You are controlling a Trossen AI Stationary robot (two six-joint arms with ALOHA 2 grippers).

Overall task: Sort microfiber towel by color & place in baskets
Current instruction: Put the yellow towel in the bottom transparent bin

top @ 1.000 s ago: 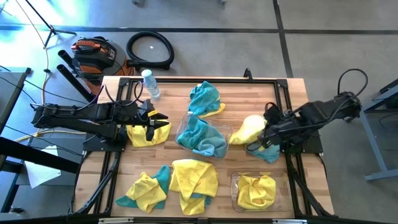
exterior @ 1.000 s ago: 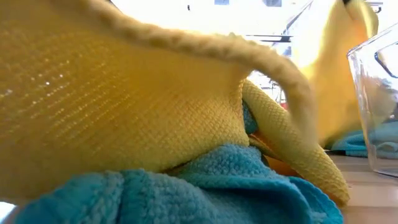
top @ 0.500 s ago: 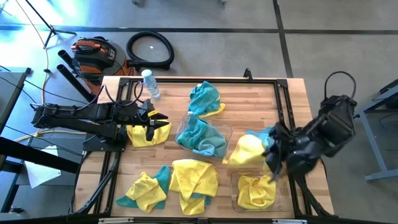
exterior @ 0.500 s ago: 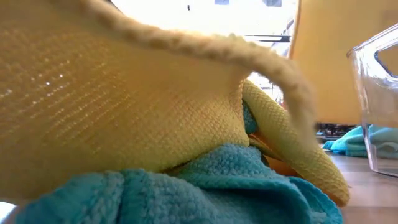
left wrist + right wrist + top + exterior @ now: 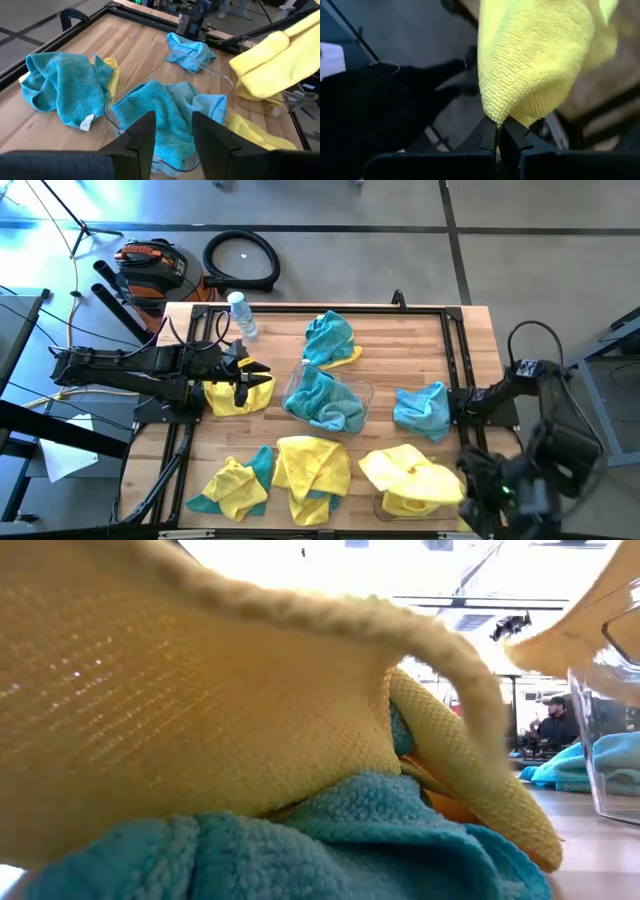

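Your right arm has swung from the table's right edge to its front right corner; the right gripper [image 5: 498,131], clamped on a yellow towel [image 5: 405,471], holds it over the front basket [image 5: 378,502]. Your left gripper [image 5: 172,131], fingers apart, waits near the left edge.

From overhead I see the wooden table [image 5: 470,340] with my left tool [image 5: 252,377] resting over a yellow towel [image 5: 232,399] near the table's left edge. My right arm [image 5: 530,465] reaches in at the lower right corner, its tool holding a second yellow towel [image 5: 400,472] above the near basket [image 5: 378,492], which already contains yellow cloth. The centre basket [image 5: 360,392] holds a teal towel [image 5: 320,402]. A loose teal towel [image 5: 422,409] lies right of it. Another teal towel [image 5: 328,338] lies over yellow at the far edge. Mixed yellow-and-teal piles [image 5: 275,475] lie along the near edge. A clear bottle [image 5: 242,315] stands at the far left corner.
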